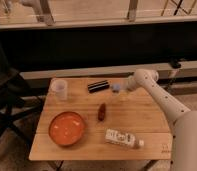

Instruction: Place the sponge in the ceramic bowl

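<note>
The hand [122, 87] is hanging low over the far right part of the bench [142, 117], at the end of the white arm [162, 100] that is reaching in from the right. Whether it is open, closed or gripping something cannot be told.

The sponge [115, 88] is showing as a small light blue patch right at the hand's tip, on its left side. It is appearing too small to give away its long axis or which way it is pointing. It is resting on the bench, but whether it is touching the hand cannot be told.

Left of the hand, past the sponge, a black flat bar [98, 86] is lying with its long axis running roughly left to right. Further left again, a translucent white cup [59, 89] is standing upright. Nearer the camera than the hand and slightly left, a dark red oblong thing [101, 112] is lying lengthwise, front to back.

The ceramic bowl [67, 128] is sitting well apart from the hand, to its left and much nearer the camera, open side up. A white bottle [123, 138] is lying on its side in front of the hand, near the bench's front edge.
</note>
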### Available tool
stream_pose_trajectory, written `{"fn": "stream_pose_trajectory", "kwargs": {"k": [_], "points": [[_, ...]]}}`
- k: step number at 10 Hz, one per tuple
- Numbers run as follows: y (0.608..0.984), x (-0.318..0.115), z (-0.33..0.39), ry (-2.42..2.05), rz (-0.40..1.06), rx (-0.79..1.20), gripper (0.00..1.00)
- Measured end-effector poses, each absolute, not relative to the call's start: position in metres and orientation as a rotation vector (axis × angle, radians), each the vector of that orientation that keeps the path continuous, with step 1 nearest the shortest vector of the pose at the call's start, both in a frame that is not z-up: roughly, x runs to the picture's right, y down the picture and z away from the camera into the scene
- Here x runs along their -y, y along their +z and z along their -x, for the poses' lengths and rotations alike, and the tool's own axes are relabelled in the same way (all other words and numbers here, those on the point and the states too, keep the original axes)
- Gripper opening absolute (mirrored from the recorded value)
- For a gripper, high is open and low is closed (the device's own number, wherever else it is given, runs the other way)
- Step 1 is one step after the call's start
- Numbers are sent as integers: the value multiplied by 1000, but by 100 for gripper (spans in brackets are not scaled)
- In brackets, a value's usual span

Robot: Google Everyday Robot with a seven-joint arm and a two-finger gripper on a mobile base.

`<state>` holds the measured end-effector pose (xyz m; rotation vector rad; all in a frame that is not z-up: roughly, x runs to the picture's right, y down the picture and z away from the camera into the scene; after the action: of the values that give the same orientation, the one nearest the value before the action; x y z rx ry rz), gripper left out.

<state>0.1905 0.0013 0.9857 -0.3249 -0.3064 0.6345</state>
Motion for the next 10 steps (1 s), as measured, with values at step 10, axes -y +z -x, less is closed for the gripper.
{"fn": "stream_pose_trajectory", "kwargs": {"k": [10], "points": [[1013, -1, -189, 755, 333, 280, 80]]}}
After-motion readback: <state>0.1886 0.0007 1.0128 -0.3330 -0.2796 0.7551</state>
